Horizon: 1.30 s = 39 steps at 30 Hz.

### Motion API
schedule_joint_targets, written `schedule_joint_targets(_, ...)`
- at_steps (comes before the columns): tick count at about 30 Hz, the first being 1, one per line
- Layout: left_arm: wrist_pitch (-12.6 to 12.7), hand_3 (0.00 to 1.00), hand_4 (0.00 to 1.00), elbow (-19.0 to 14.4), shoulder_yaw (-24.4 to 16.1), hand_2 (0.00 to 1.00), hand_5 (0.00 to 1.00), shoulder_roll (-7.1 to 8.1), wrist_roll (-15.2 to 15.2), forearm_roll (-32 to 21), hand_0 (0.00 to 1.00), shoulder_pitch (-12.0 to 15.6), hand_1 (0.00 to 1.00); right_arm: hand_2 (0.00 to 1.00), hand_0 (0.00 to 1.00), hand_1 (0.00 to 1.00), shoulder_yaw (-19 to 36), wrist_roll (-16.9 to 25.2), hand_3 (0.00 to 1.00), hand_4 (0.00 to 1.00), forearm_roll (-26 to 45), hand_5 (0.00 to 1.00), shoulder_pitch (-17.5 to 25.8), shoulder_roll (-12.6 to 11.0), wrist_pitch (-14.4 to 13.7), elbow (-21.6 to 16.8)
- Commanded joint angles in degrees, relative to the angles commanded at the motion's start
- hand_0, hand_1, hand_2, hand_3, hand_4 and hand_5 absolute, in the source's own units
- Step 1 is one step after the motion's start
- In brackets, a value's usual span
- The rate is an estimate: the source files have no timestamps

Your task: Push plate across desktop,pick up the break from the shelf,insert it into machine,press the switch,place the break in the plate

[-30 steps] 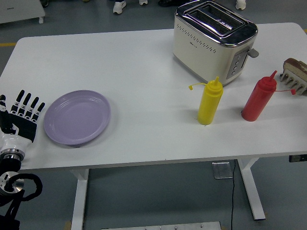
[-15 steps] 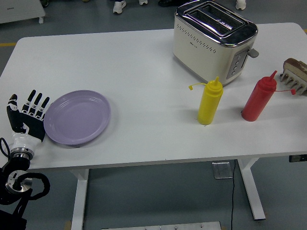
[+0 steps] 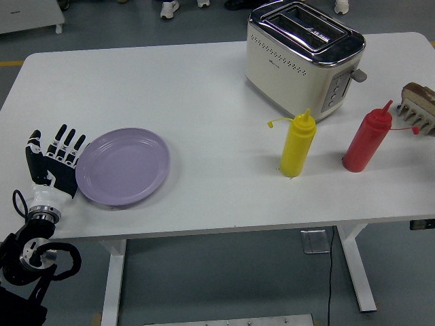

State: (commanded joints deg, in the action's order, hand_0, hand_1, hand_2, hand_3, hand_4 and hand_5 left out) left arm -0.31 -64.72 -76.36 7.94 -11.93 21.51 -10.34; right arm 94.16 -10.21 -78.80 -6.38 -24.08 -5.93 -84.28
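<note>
Left hand (image 3: 56,163) flat-open, touching plate (image 3: 123,166)

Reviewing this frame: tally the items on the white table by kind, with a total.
Plates: 1, purple plate, with the left hand open at its left rim
Toasters: 1, cream toaster
Squeeze bottles: 2, yellow bottle and red bottle
Bread racks: 1, rack with bread at the right edge
Total: 5

Lab or workshop, grey floor (image 3: 204,20), white table (image 3: 204,88)
</note>
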Motion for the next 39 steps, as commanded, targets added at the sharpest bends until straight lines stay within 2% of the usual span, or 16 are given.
schedule_joint_targets(7, -0.1, 0.846, 0.655, 0.7, 1.6, 0.925, 0.998, -0.57, 0.0, -0.3, 0.827, -1.1, 0.867, 0.874, 0.906, 0.859, -3.4, -0.6, 0.88, 0.787, -14.1, 0.299, -3.0, -1.8, 1.4, 3.4)
schedule_joint_targets(13, -0.3, 0.847, 0.656, 1.9, 3.3, 0.925, 0.998, -1.32, 0.0, -0.8, 0.828, -2.5, 0.868, 0.874, 0.906, 0.859, -5.9, -0.5, 0.884, 0.788, -26.6, 0.301, -5.9, -2.1, 1.9, 7.3)
schedule_joint_targets(18, -0.6, 0.847, 0.656, 2.7, 5.1, 0.925, 0.998, -2.06, 0.1, -1.2, 0.828, -3.5, 0.868, 0.874, 0.906, 0.859, -7.8, -0.6, 0.884, 0.788, -34.2, 0.301, -7.9, -1.7, 2.1, 9.9)
schedule_joint_targets(24, -0.7, 0.849, 0.656, 3.4, 6.7, 0.925, 0.998, -2.79, 0.1, -1.4, 0.827, -4.5, 0.868, 0.869, 0.893, 0.851, -10.3, -0.8, 0.88, 0.784, -39.8, 0.301, -10.6, -1.2, 1.6, 13.0)
schedule_joint_targets(25, -0.8, 0.848, 0.656, 3.4, 6.9, 0.926, 0.998, -2.87, 0.1, -1.5, 0.829, -4.6, 0.869, 0.812, 0.807, 0.79, -10.6, -0.8, 0.824, 0.772, -40.2, 0.301, -11.0, -1.1, 1.5, 13.5)
schedule_joint_targets(30, -0.8, 0.848, 0.656, 3.5, 7.9, 0.926, 0.998, -3.13, 0.1, -1.6, 0.829, -4.9, 0.869, 0.812, 0.807, 0.79, -12.6, -1.0, 0.824, 0.772, -41.7, 0.301, -13.2, -0.9, 0.4, 16.1)
schedule_joint_targets(31, -0.8, 0.848, 0.656, 3.5, 8.1, 0.926, 0.998, -3.2, 0.2, -1.7, 0.827, -5.0, 0.869, 0.679, 0.655, 0.675, -13.0, -1.0, 0.722, 0.708, -41.9, 0.25, -13.5, -0.8, 0.1, 16.6)
schedule_joint_targets(36, -0.8, 0.848, 0.656, 3.6, 8.9, 0.926, 0.998, -3.53, 0.2, -1.8, 0.827, -5.4, 0.869, 0.679, 0.655, 0.675, -14.2, -0.6, 0.722, 0.708, -42.7, 0.25, -15.0, -0.5, -1.0, 18.5)
schedule_joint_targets(37, -0.8, 0.849, 0.656, 3.5, 9.0, 0.926, 0.998, -3.6, 0.2, -1.8, 0.827, -5.4, 0.869, 0.558, 0.484, 0.553, -14.4, -0.4, 0.588, 0.555, -42.9, 0.118, -15.3, -0.5, -1.2, 18.9)
schedule_joint_targets(39, -0.8, 0.849, 0.656, 3.5, 9.2, 0.926, 0.998, -3.69, 0.2, -1.8, 0.827, -5.6, 0.869, 0.558, 0.484, 0.553, -14.8, -0.2, 0.588, 0.555, -43.3, 0.118, -15.6, -0.4, -1.2, 19.3)
